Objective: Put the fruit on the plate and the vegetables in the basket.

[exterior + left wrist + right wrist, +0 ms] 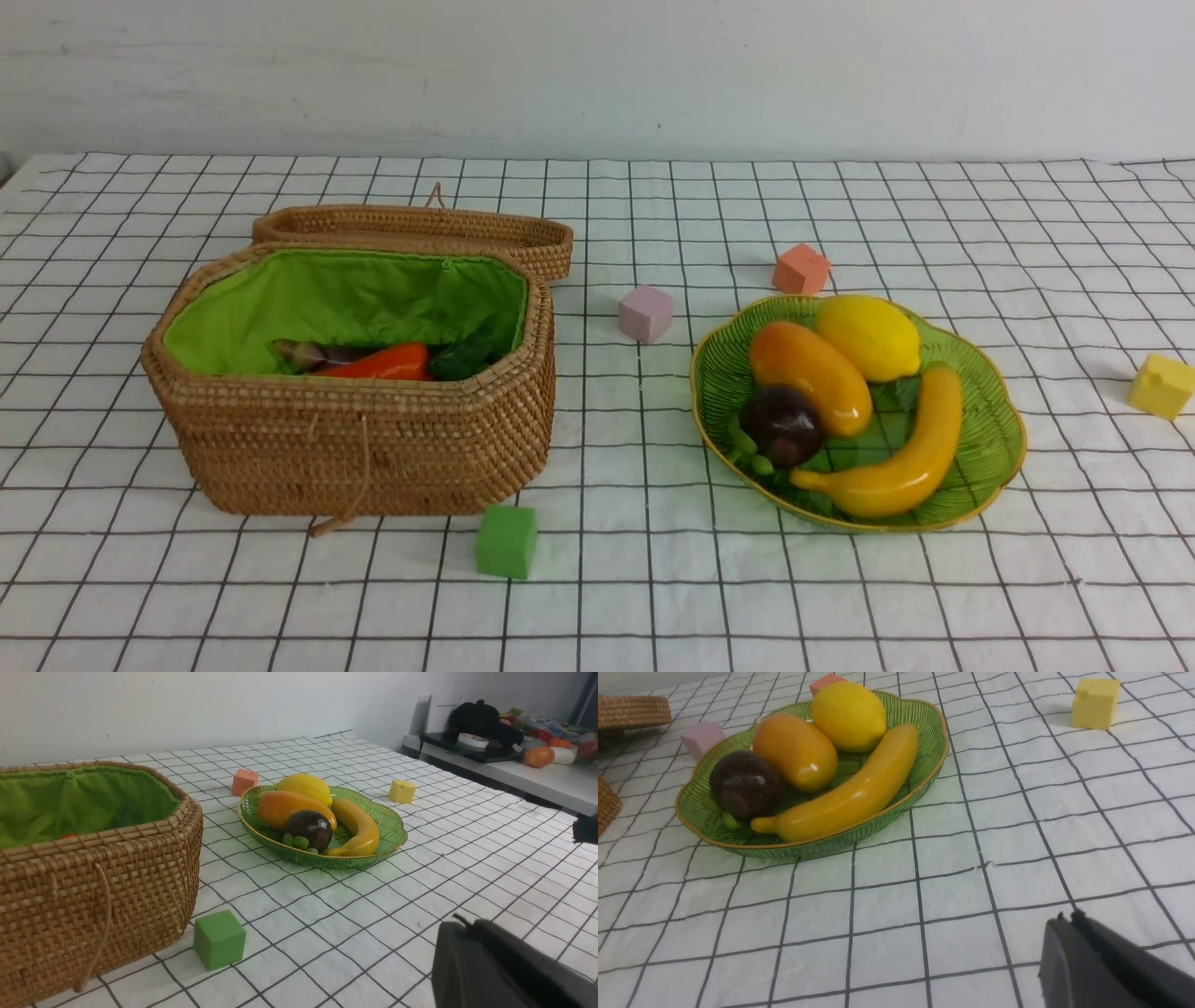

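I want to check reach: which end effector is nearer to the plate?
Right. The right end effector is well short of the plate, in front of it; the left end effector views it from farther off, nearer the basket.

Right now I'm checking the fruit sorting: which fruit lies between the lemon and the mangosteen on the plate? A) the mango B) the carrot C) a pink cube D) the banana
A: the mango lies on the plate with the lemon behind it and the mangosteen in front.
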You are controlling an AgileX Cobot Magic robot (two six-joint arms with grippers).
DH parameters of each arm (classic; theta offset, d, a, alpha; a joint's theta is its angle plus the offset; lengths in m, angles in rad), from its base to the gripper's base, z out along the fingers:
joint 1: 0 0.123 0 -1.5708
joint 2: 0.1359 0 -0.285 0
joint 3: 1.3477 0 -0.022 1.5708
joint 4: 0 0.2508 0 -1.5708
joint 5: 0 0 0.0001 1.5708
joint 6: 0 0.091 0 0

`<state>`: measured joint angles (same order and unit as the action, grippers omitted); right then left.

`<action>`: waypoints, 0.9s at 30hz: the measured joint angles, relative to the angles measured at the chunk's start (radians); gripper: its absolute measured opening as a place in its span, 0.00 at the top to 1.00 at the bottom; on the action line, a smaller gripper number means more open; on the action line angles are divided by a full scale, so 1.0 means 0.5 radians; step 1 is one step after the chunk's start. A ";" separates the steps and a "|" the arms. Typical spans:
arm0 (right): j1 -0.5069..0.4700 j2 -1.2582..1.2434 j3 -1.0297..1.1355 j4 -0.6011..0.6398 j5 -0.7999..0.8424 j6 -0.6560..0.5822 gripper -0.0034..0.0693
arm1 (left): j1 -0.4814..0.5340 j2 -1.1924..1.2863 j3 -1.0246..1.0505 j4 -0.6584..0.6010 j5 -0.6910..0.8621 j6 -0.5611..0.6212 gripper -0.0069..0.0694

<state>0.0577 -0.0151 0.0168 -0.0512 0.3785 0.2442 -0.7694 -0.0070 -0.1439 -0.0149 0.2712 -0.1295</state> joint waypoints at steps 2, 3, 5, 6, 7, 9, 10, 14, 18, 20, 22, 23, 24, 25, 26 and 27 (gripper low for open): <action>0.000 0.000 0.000 0.000 0.000 0.000 0.95 | 0.000 0.000 0.000 0.000 0.000 0.000 0.91; 0.000 0.000 0.000 0.000 0.000 0.000 0.95 | 0.000 0.000 0.000 0.000 0.000 0.000 0.91; 0.000 0.000 0.000 0.000 0.000 0.000 0.95 | 0.002 0.000 0.000 0.000 -0.008 0.000 0.91; 0.000 0.000 0.000 0.000 0.000 0.000 0.95 | 0.011 0.000 0.000 0.005 -0.011 0.000 0.91; 0.000 0.000 0.000 0.000 0.000 0.000 0.95 | 0.061 0.000 0.002 0.008 -0.026 -0.003 0.91; 0.000 0.000 0.000 0.000 0.000 0.000 0.95 | 0.225 0.000 0.016 -0.014 -0.087 -0.036 0.93; 0.000 0.000 0.000 0.000 0.000 0.000 0.95 | 0.250 0.000 0.020 -0.014 -0.097 -0.041 0.93; 0.000 0.000 0.000 0.000 0.002 0.000 0.95 | 0.848 0.000 0.166 -0.102 -0.315 -0.096 0.93; 0.000 0.000 0.000 0.000 0.002 0.000 0.94 | 1.162 -0.005 0.326 -0.116 -0.282 -0.098 0.93; 0.000 0.000 0.000 0.000 0.002 0.000 0.94 | 1.202 -0.005 0.338 -0.116 -0.082 -0.089 0.93; 0.000 0.000 0.000 0.000 0.002 0.000 0.94 | 1.205 -0.005 0.345 -0.125 0.112 -0.082 0.93; 0.000 0.000 0.000 0.000 0.002 0.000 0.93 | 1.205 -0.005 0.349 -0.146 0.185 -0.080 0.93; 0.000 0.000 0.000 0.000 0.002 0.000 0.93 | 1.205 -0.005 0.350 -0.168 0.212 -0.080 0.93; 0.000 0.000 0.000 0.000 0.002 0.000 0.93 | 1.205 -0.005 0.350 -0.171 0.212 -0.080 0.93; 0.000 0.000 0.000 0.000 0.002 0.000 0.93 | 1.205 -0.005 0.350 -0.199 0.216 -0.080 0.93; 0.000 0.000 0.000 0.000 0.002 0.000 0.93 | 1.205 -0.005 0.350 -0.204 0.216 -0.080 0.93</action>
<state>0.0577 -0.0151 0.0167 -0.0512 0.3796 0.2442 -0.1670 -0.0095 0.0309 -0.1171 0.3793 -0.1696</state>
